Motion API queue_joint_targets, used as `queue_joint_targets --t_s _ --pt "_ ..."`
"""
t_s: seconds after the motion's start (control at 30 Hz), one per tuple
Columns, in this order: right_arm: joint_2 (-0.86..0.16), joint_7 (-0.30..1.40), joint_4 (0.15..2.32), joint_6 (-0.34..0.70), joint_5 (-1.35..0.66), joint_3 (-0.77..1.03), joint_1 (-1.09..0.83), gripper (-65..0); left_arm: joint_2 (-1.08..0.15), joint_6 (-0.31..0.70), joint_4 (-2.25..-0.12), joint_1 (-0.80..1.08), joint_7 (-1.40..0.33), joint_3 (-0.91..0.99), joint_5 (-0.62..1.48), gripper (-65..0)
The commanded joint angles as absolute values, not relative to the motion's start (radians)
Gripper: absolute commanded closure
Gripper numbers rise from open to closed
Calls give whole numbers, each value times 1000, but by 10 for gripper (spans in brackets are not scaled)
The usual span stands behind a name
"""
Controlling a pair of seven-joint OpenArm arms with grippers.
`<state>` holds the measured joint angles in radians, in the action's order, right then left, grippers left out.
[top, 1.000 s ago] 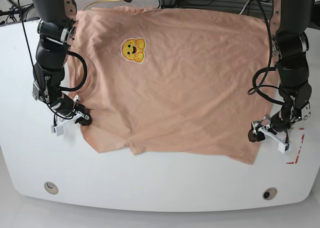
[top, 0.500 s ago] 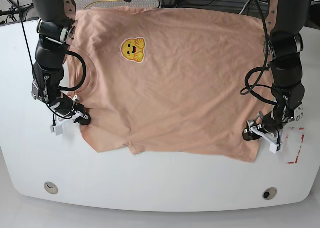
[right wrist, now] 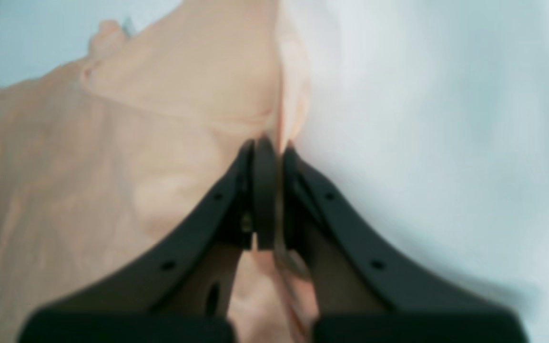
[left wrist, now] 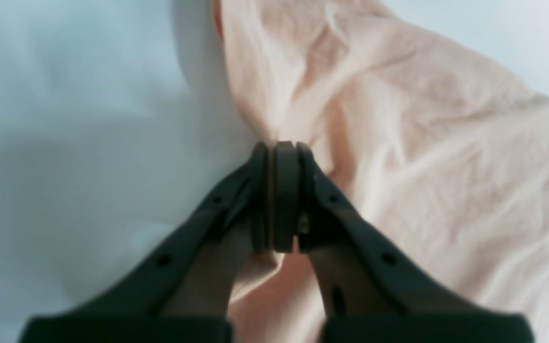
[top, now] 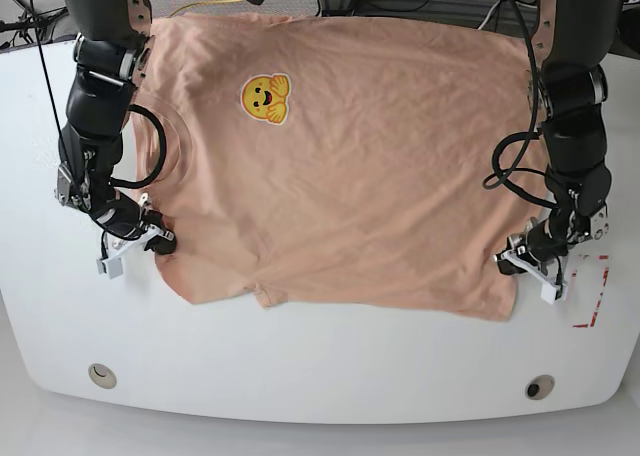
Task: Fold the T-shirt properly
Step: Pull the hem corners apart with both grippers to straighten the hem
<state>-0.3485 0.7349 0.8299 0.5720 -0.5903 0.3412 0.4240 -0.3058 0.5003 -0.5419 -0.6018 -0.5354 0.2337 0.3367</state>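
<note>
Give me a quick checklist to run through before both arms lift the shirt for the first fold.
1. Left gripper shut on the T-shirt edge: ok, cloth pinched between its tips.
2. Right gripper shut on the shirt: ok, fabric caught at its tips.
3. Both grips on the shirt's near side, at opposite ends: ok.
4. Shirt spread flat on the table: mostly ok, wrinkled, far edge at the table's back.
5. Smiley patch facing up: ok.
6. How many layers each gripper holds: cannot tell.
</note>
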Motion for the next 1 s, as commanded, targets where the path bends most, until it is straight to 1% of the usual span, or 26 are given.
queue_joint_targets --t_s 0.0,0.07,0.17,0.33,0.5,0.73,0.83,0.97 --pt "-369 751 912 578 -613 349 440 0 -338 559 -590 -636 -573 240 357 0" --pt "-369 771 966 576 -613 349 421 0 -344 585 -650 -630 -619 242 357 0" --pt "-369 811 1024 576 -615 351 406 0 -343 585 -765 -561 -673 246 358 0" --pt "-369 869 1144 575 -616 351 375 0 -341 585 -1007 -469 -759 308 358 0" --pt "-369 929 1256 572 -616 351 363 0 -321 585 -1191 -440 -846 314 358 0" --pt "-371 987 1356 573 -616 351 395 0 -321 587 -1349 -427 -908 344 358 0" --pt "-406 1026 1362 578 -616 351 424 0 -321 587 -1419 -429 -946 346 358 0" --pt "-435 1032 1362 579 -616 349 478 0 -321 587 -1504 -460 -997 346 358 0"
